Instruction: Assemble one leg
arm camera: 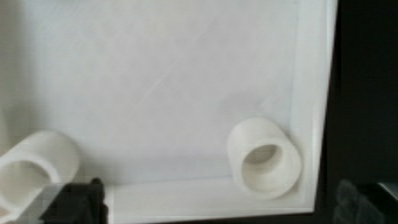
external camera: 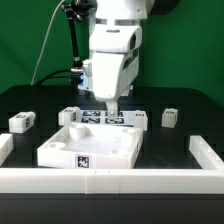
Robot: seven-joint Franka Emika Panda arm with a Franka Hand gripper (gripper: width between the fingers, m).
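1. The gripper [external camera: 112,104] hangs over the panel's [external camera: 57,150] far edge. In the wrist view its fingers [arm camera: 80,200] stand wide apart, holding nothing.
2. The leg [external camera: 170,117] I'd take sits on the table [external camera: 178,140], past the panel's far corner on the exterior view's right.
3. I'd centre over it, square the jaws to its narrow sides, then descend straight.
4. Its tag faces up. I can't tell its long axis.

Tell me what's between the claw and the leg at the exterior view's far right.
Another small tagged block lies between the claw and that leg, shown in the exterior view.
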